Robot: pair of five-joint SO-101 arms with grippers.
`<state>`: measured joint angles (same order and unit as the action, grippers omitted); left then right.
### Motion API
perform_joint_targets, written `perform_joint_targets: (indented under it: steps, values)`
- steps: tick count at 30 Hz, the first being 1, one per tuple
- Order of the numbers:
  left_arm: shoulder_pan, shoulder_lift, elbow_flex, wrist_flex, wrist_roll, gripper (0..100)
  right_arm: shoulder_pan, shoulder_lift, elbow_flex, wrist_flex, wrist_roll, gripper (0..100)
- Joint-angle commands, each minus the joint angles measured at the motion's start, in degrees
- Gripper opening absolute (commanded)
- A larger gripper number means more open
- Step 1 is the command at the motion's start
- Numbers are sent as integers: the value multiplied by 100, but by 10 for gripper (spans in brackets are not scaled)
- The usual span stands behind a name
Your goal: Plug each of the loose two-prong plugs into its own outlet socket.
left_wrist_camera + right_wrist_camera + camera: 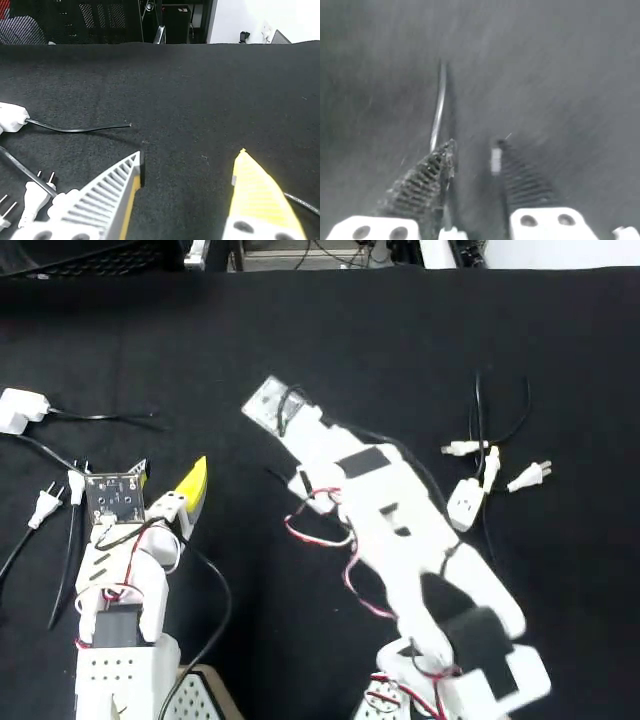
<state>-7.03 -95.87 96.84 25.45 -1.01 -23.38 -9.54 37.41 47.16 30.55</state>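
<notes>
Black cloth [400, 340] covers the table. We see the left gripper [190, 157] with its yellow and white fingers partly open, holding nothing. Two loose plugs [42, 505] lie just beside that arm, near a corded white block [18, 410]. The right gripper [475, 145] sits mid-table, its fingers narrowly parted beside a thin cable [439, 105]. Three more plugs [530, 477] and a white socket [465, 502] lie on the right arm's outer side.

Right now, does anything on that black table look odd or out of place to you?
One thing: the black cord from the white block at the high view's left edge simply stops on the cloth, with no plug on its free end. The loose plugs lie unplugged; nothing looks broken.
</notes>
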Motion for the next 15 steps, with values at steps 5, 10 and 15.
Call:
perform_joint_targets:
  steps: [5,10,15]
  values:
    - [-22,26,101,-141,9,297,-431,-189,-418,1143,35,156]
    - [-22,26,101,-132,9,297,-721,-48,66,492,35,156]
    - [-31,26,101,-132,9,297,-677,673,101,-62,35,155]
